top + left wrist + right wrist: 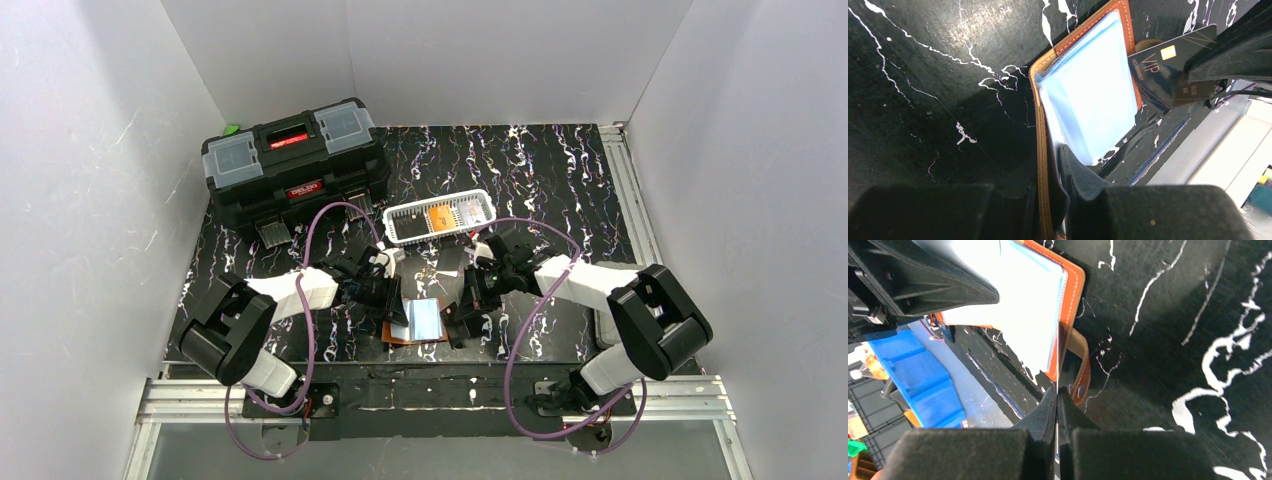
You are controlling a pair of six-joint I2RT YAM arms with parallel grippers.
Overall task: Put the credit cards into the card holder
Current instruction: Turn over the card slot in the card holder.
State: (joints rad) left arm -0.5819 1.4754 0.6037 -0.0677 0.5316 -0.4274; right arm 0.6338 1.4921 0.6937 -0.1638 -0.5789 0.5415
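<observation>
card holder (pixel 1088 95) clamped in left jaws; right jaws apparently pinch dark card (pixel 1168 75)

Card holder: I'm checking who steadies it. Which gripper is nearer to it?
Left. The left gripper is clamped on the card holder's edge; the right gripper holds a dark card just beside the opposite edge.

The card holder (pixel 420 320) lies on the table's (pixel 560 180) near edge, basket (pixel 400 232) behind it, toolbox (pixel 295 165) back-left.

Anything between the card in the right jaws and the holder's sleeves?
Nothing visible does. The VIP card in the right gripper sits beside the card holder, clear sleeves exposed, pinched by the left gripper.
</observation>
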